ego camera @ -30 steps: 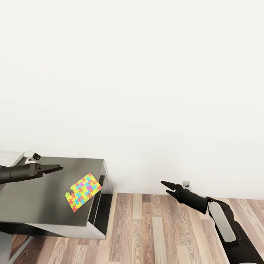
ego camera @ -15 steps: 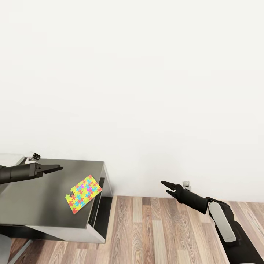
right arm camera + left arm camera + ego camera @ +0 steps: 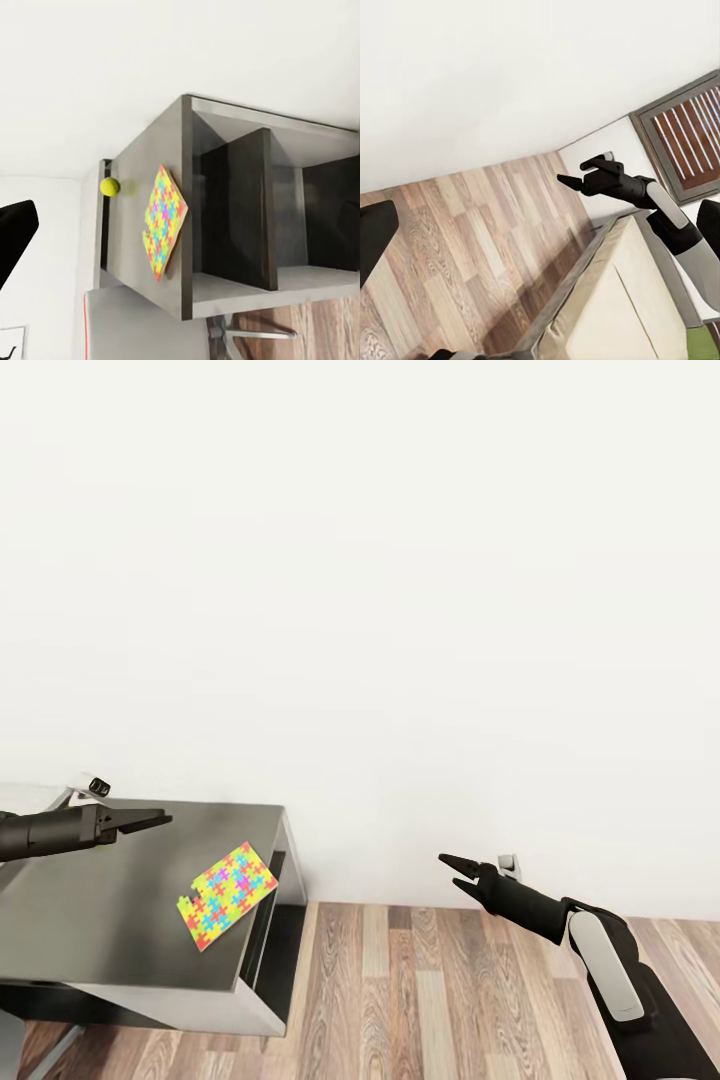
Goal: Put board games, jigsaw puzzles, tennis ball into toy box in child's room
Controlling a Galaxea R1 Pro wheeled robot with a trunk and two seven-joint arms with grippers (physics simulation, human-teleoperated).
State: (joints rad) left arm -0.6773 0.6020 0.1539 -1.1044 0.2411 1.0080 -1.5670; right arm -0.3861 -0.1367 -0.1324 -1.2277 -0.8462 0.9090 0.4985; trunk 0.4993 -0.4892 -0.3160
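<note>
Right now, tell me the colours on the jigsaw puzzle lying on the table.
The jigsaw puzzle is yellow, pink, green, blue and orange; the head view shows it best.

No legible text, label, brand, number or sign is found on any surface. The thin flat jigsaw sheet of yellow, pink, green, blue and orange interlocking pieces point(image 3: 227, 889) on the dark grey table section point(image 3: 100, 900) carries colour pattern only, no lettering. The small yellow-green tennis ball point(image 3: 109, 186) shows no readable marking. The small white camera with a dark face point(image 3: 97, 787) on the left arm's wrist is too small to read. The plain white wall point(image 3: 400, 610) bears nothing.
</note>
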